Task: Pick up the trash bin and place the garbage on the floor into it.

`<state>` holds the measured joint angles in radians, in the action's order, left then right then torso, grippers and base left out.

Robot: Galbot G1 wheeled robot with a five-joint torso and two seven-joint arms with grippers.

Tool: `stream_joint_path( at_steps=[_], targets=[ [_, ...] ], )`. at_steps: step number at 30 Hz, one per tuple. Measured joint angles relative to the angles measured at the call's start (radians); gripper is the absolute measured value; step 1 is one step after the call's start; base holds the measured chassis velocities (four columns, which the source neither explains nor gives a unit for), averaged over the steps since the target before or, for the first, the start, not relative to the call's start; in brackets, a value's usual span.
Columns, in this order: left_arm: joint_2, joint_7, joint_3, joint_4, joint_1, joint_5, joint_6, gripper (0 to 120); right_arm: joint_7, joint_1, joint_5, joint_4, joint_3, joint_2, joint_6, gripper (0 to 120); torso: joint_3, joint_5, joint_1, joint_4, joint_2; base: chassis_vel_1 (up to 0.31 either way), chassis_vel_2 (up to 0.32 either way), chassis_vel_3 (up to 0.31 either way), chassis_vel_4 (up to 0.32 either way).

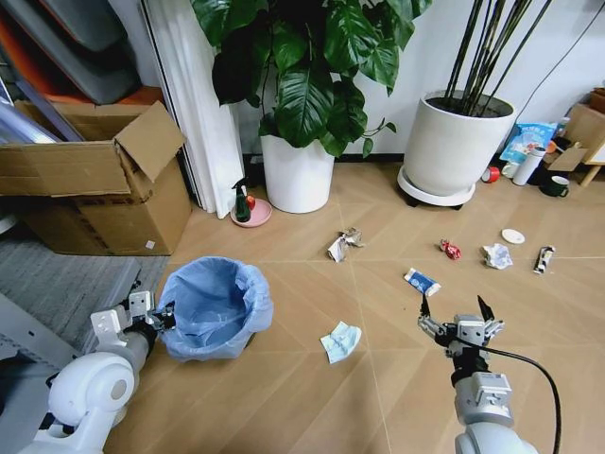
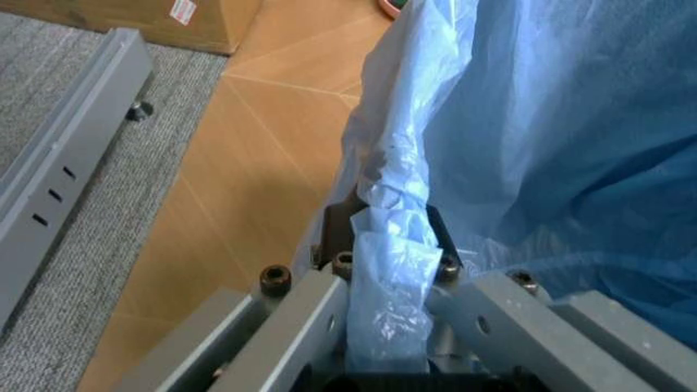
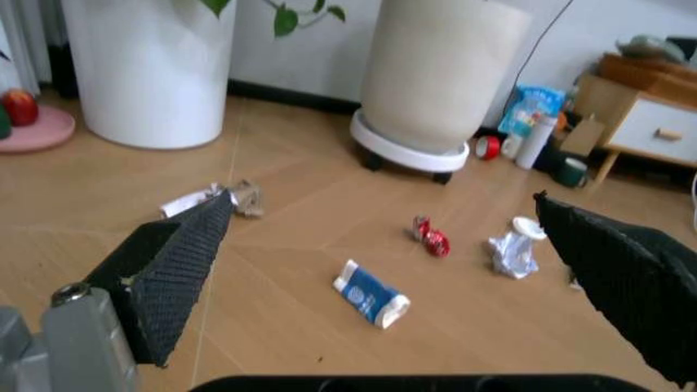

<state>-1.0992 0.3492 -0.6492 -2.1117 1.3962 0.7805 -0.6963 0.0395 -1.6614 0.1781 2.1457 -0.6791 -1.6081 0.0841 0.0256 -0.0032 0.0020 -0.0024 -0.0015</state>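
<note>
Where the left fingers (image 2: pixel 326 302) clamp, trash bin (image 1: pixel 216 307) rim between.

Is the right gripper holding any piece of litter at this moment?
No. In the right wrist view the right gripper is open and empty above the floor, with the blue-white carton lying between its spread fingers.

You can see the left claw's (image 2: pixel 387 269) fingertips; bag (image 2: pixel 544 122) plastic bunches between them. The bin (image 1: pixel 216 307) wall is hidden under that bag. The piece (image 1: pixel 544 258) farthest right is too small to identify.
</note>
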Motion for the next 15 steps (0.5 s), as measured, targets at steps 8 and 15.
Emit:
stream_joint_path(
  at_steps=[8,15],
  targets=[
    [0.0,-0.001,0.014,-0.005,-0.009,-0.002,0.001,0,-0.018,0.06,-0.061,-0.124,0.0,0.002,0.014,100,0.0,0.0003,0.0,0.0001,0.0,-0.009,0.007,0.013,-0.006],
    [0.004,-0.002,0.032,0.001,-0.022,0.004,-0.001,0,-0.068,0.135,-0.136,-0.278,0.033,0.083,0.062,100,0.0,0.0003,0.0,0.0001,0.0,0.0,0.0,0.0,0.0]
  ],
)
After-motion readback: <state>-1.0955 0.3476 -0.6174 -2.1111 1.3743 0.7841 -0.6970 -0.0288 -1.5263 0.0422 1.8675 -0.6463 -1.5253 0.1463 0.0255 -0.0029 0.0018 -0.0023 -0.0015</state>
